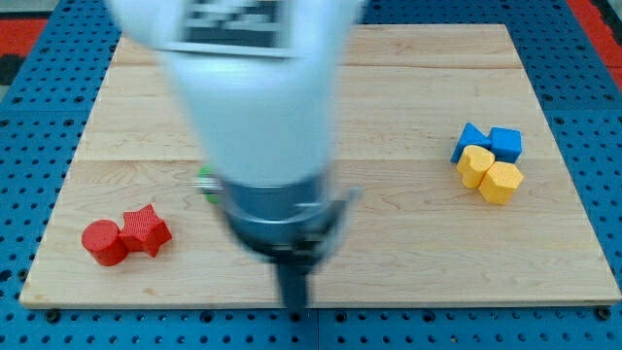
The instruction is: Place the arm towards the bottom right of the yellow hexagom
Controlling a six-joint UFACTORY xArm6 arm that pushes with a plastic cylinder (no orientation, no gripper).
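The yellow hexagon [501, 182] lies at the view's right, touching a yellow heart-like block [474, 163] to its upper left. Two blue blocks, one [468, 139] and another [505, 144], sit just above them in the same cluster. My arm, blurred, comes down from the view's top centre. My tip [293, 307] is at the bottom centre near the board's bottom edge, far to the left of the yellow hexagon and lower than it.
A red cylinder [103, 242] and a red star [146, 229] touch each other at the bottom left. A green block [205, 181] shows partly from behind the arm's left side. The wooden board [408, 243] lies on a blue perforated table.
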